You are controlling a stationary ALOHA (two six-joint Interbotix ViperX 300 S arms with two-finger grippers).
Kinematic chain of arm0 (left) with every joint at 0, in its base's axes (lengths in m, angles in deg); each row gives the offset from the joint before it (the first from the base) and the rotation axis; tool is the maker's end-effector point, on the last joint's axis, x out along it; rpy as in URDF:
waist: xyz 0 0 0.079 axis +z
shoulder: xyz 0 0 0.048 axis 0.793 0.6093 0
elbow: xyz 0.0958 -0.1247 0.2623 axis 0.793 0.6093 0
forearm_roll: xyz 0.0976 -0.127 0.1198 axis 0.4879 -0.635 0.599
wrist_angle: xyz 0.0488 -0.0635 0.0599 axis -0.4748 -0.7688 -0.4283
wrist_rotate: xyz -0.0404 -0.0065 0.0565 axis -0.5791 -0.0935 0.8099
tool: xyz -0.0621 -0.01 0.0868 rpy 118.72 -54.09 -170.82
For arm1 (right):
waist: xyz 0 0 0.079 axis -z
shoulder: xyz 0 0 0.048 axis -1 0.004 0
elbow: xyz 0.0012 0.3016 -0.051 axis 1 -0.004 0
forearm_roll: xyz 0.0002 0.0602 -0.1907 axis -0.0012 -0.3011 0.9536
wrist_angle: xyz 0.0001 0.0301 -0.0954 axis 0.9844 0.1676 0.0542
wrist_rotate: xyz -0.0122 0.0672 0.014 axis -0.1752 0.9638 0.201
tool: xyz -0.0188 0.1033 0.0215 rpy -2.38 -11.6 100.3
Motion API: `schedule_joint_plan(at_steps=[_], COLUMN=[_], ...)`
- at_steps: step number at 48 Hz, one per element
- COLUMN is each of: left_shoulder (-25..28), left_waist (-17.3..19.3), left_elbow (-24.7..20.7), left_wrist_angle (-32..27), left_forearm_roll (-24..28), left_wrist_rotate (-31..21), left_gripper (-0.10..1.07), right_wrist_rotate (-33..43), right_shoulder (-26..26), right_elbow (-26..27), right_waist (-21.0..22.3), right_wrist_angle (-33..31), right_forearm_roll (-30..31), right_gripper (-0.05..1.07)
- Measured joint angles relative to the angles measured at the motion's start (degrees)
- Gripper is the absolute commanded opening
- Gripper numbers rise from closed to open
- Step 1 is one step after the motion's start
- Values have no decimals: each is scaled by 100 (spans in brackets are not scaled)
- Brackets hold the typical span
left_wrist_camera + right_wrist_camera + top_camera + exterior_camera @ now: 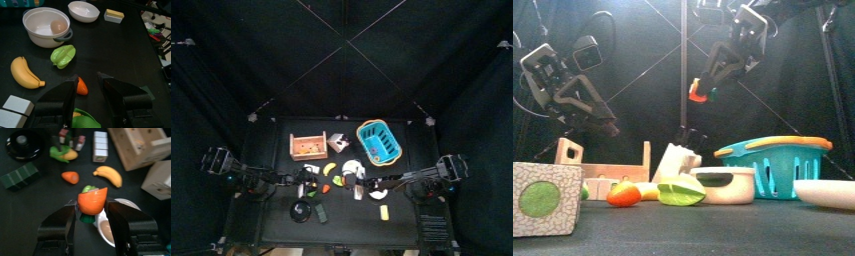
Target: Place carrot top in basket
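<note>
Above the table, carrot top [93, 200] gripped in right fingers [91, 212]; left fingers [89, 93] open.

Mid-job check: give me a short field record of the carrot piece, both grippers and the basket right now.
carrot top: orange carrot piece with green end, lifted off the table
right gripper: jaws closed on the carrot piece, raised above the table
left gripper: open, empty, low over the table above a small orange piece
basket: turquoise-blue oval slatted plastic basket, upright; a small round item lies inside
task state: carrot piece not yet in the basket
</note>
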Motion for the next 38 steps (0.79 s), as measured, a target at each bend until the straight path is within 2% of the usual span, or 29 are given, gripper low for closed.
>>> schedule_joint_plan(at_steps=[9, 19, 30, 38], left_shoulder=[-9, 0, 9, 9], left_waist=[-9, -18, 9, 9], left_elbow=[-9, -9, -9, -9], left_wrist_angle=[308, 369, 369, 369], left_forearm_roll=[0, 0, 9, 0], left_wrist_rotate=[-9, 18, 9, 9], left_gripper=[77, 77, 77, 77], right_wrist_rotate=[35, 35, 44, 44], right_shoulder=[-694, -1529, -2355, -2619], right_elbow=[-413, -967, -1767, -2285], right_waist=[589, 1345, 2470, 3278], right_wrist_angle=[-272, -606, -580, -237], right_forearm_roll=[18, 53, 0, -193], right_gripper=[65, 66, 67, 68])
